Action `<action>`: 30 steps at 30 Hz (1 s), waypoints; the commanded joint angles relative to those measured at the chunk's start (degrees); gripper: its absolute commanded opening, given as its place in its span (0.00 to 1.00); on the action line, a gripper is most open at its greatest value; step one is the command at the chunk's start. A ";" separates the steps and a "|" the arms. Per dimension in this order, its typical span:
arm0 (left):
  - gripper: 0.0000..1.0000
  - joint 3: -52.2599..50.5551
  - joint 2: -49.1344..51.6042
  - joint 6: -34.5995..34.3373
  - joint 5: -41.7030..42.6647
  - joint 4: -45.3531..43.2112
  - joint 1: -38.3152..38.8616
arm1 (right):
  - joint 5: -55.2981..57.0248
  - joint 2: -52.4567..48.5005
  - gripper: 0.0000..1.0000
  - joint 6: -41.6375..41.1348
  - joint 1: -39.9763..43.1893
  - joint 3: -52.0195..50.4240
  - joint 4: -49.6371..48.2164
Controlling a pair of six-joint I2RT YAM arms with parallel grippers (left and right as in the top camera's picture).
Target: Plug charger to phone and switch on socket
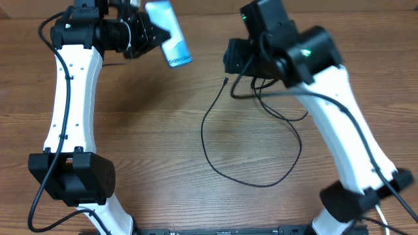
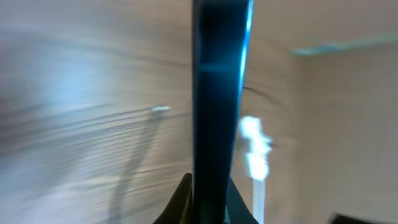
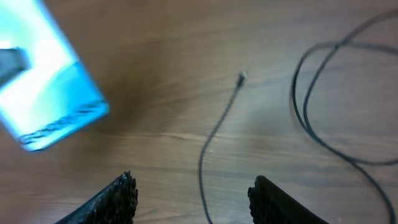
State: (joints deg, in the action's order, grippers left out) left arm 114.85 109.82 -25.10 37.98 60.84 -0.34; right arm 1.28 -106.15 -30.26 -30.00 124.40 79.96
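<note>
My left gripper (image 1: 149,32) is shut on the phone (image 1: 170,34) and holds it off the table at the back, its light blue screen tilted. In the left wrist view the phone (image 2: 214,93) stands edge-on between the fingers (image 2: 210,202). My right gripper (image 1: 232,57) is open and empty above the table. The charger cable (image 1: 215,163) lies in a loop on the wood, its small plug tip (image 1: 225,80) just below the right gripper. In the right wrist view the tip (image 3: 240,78) lies ahead of the open fingers (image 3: 199,199), with the phone (image 3: 46,93) at upper left. The socket is a blur in the left wrist view.
More loops of the black cable (image 1: 281,111) lie under the right arm and show in the right wrist view (image 3: 323,118). The blurred white socket (image 2: 252,149) shows beyond the phone in the left wrist view. Wooden tabletop (image 1: 157,130) all round.
</note>
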 commanded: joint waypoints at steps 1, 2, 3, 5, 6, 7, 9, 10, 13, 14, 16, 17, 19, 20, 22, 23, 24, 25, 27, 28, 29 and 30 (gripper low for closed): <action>0.04 0.85 -0.44 -1.77 -21.31 3.34 0.74 | -2.32 -5.53 0.59 -1.46 -1.53 -2.32 -0.15; 0.04 0.85 -0.44 -3.41 -24.81 4.85 0.68 | -2.86 -7.06 0.59 -1.49 -2.16 -2.64 -0.26; 0.04 0.85 -0.44 -4.42 -27.28 5.95 0.50 | -2.89 -8.50 0.59 -1.51 -2.91 -2.93 -0.26; 0.04 0.85 -0.44 -5.18 -30.16 7.67 0.07 | -2.80 -11.82 0.59 -2.21 -4.48 -3.61 -0.39; 0.04 0.85 -0.44 -5.16 -30.73 8.35 -0.09 | -2.62 -13.49 0.59 -3.39 -5.25 -3.93 -0.52; 0.04 0.85 -0.44 -5.11 -30.95 8.81 -0.26 | -2.62 -14.84 0.59 -4.20 -5.86 -4.35 -1.03; 0.04 0.85 -0.44 -5.09 -31.08 9.81 -0.59 | -2.62 -17.59 0.58 -5.25 -7.08 -4.61 -1.75; 0.04 0.85 -0.44 -5.03 -31.08 10.16 -0.74 | -2.60 -18.71 0.57 -5.84 -7.56 -4.74 -2.03; 0.04 0.85 -0.44 -4.63 -31.06 10.97 -0.94 | -1.44 -21.53 0.53 -9.03 -8.79 -4.79 -2.27; 0.04 0.85 -0.44 -4.63 -31.06 11.21 -0.94 | -0.17 -22.62 0.49 -10.78 -9.14 -4.83 -2.05; 0.04 0.85 -0.44 -4.66 -30.93 11.37 -0.92 | 0.85 -24.13 0.47 -12.22 -9.38 -4.83 -1.81; 0.04 0.85 -0.44 -4.66 -30.91 11.39 -0.92 | 0.55 -24.96 0.47 -12.24 -9.38 -4.83 -1.86; 0.04 0.85 -0.44 -4.66 -30.91 11.39 -0.92 | 0.37 -26.64 0.45 -12.39 -9.38 -4.90 -2.16; 0.04 0.85 -0.44 -4.68 -30.91 11.37 -0.92 | 0.35 -27.41 0.44 -12.39 -9.38 -4.96 -2.45; 0.04 0.85 -0.44 -4.70 -30.88 11.37 -0.92 | 0.31 -28.48 0.43 -12.39 -9.40 -5.18 -2.89; 0.04 0.85 -0.44 -4.68 -30.86 11.37 -0.92 | 0.28 -28.87 0.43 -12.39 -9.42 -5.20 -2.95; 0.04 0.85 -0.44 -4.68 -30.86 11.41 -0.92 | 0.07 -29.46 0.43 -12.41 -9.42 -5.20 -3.17; 0.04 0.85 -0.44 -4.68 -30.86 11.41 -0.92 | -0.13 -30.01 0.43 -12.46 -9.44 -5.20 -3.37; 0.04 0.85 -0.44 -4.68 -30.62 11.39 -0.92 | -0.02 -30.67 0.43 -13.05 -9.60 -5.22 -3.43; 0.04 0.85 -0.44 -4.68 -30.38 11.39 -0.92 | -0.07 -31.04 0.43 -13.07 -9.66 -5.25 -3.61; 0.04 0.85 -0.44 -4.66 -30.05 11.37 -0.92 | -0.07 -31.19 0.43 -13.07 -9.73 -5.27 -3.76; 0.04 0.85 -0.44 -4.61 -29.75 11.34 -0.92 | -0.07 -31.36 0.42 -13.07 -9.81 -5.31 -3.93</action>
State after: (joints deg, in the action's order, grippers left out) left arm 114.85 109.82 -29.02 7.88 72.47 -1.02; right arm 0.47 -136.70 -42.28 -39.46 119.42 76.36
